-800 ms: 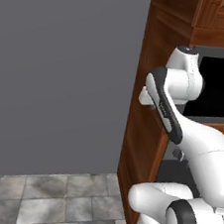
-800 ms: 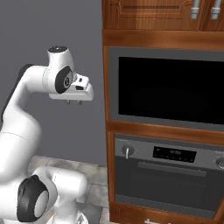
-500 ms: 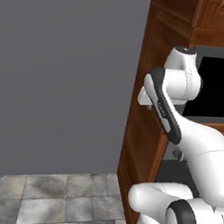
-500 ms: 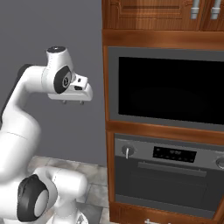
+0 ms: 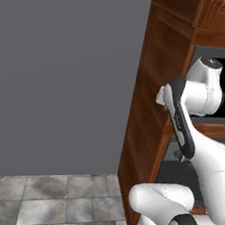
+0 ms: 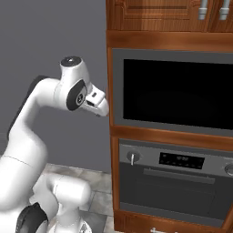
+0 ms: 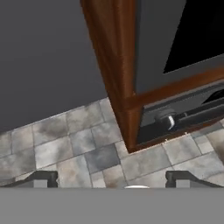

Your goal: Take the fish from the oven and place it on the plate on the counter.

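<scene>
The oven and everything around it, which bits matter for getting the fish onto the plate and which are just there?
For the job:
- oven, door shut
- tool, open, holding nothing

Just there:
- microwave above the oven
- wooden cabinet
- upper cupboard doors
- tiled floor
- grey wall

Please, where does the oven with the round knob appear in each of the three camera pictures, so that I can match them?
Left base view: the oven is a dark strip at right centre, mostly hidden behind the white arm.
Right base view: lower right, door closed, below the black-windowed microwave.
Hand view: right of centre, tilted, its knob beside the handle.
Shared landmark: the wooden cabinet post at the oven's left edge.
</scene>
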### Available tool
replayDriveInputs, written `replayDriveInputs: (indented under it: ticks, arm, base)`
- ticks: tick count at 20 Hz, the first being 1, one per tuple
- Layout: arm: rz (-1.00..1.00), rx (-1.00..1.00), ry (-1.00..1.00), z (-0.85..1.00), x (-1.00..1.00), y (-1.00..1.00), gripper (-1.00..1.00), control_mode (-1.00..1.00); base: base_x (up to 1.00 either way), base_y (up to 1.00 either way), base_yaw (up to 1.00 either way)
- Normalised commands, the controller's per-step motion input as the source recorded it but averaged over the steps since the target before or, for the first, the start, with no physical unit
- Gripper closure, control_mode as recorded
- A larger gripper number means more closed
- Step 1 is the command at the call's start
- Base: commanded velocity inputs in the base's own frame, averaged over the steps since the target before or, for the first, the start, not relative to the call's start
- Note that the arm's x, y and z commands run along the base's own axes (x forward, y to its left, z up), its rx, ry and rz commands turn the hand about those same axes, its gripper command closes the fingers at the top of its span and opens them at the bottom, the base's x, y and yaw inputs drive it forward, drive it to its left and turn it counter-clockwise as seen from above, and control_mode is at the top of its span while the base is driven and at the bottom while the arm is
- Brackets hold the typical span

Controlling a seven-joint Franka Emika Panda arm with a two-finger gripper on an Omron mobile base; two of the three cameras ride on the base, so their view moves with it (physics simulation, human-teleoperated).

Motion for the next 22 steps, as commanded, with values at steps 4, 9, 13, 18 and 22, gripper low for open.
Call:
replayDriveInputs:
  ticks: [4,9,13,18,22]
  arm:
    - [-0.32,0.43,-0.16,0.0,0.0,-0.97,-1.0,-1.0]
    - [-0.34,0.47,-0.21,-0.1,0.03,-0.87,-1.0,-1.0]
    - [-0.34,0.5,-0.23,-0.28,0.14,-0.93,-1.0,-1.0]
    - [-0.36,0.45,-0.18,-0.47,0.09,-0.92,-1.0,-1.0]
    - [-0.38,0.39,-0.18,-0.58,0.0,-0.78,-1.0,-1.0]
  base:
    - [0.0,0.0,0.0]
    - [0.0,0.0,0.0]
    - [0.0,0.0,0.0]
    - [0.0,0.0,0.0]
    - [0.0,0.0,0.0]
